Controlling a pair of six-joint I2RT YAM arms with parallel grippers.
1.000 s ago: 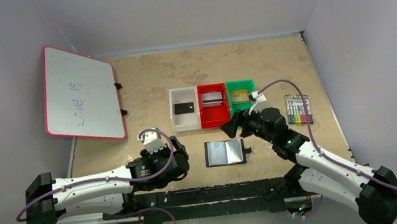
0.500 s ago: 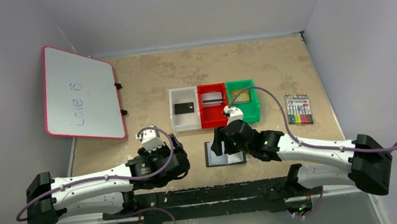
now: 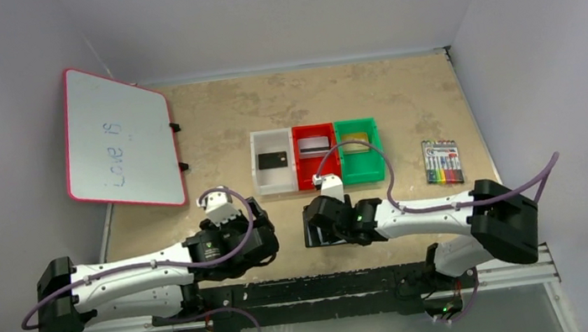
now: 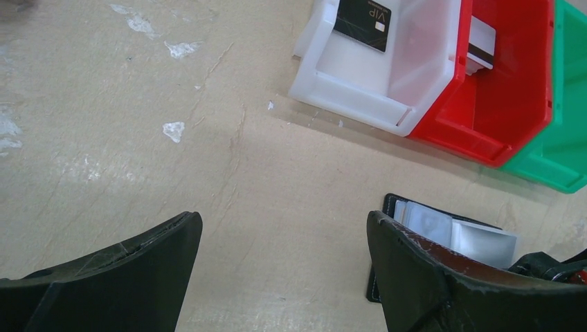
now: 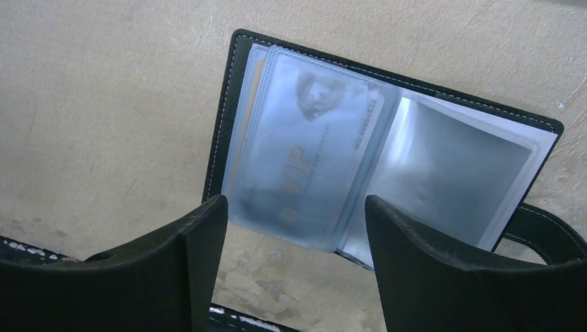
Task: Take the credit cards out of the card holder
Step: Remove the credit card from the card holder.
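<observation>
Small black bifold card holder (image 5: 415, 159): open flat, frosted clear sleeves, on the worktop at 6 o'clock of the red plastic bin (image 3: 305, 173). Likely light, floppy and slippery. Stiff, thin pale VIP card (image 5: 297, 173) sleeved inside, probably best pinched by one exposed edge.
Right claw (image 5: 294, 214): wide, empty, directly above the holder.
Left claw (image 4: 284, 228): wide, empty, at 9 o'clock of the holder.
Tan, scuffed worktop (image 3: 225, 115): grey walls close round.

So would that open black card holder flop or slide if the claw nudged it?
The card holder would probably slide, since it lies flat and thin on the smooth table. Its clear plastic sleeves look soft, so they would likely bend or flip over. It seems light.
</observation>
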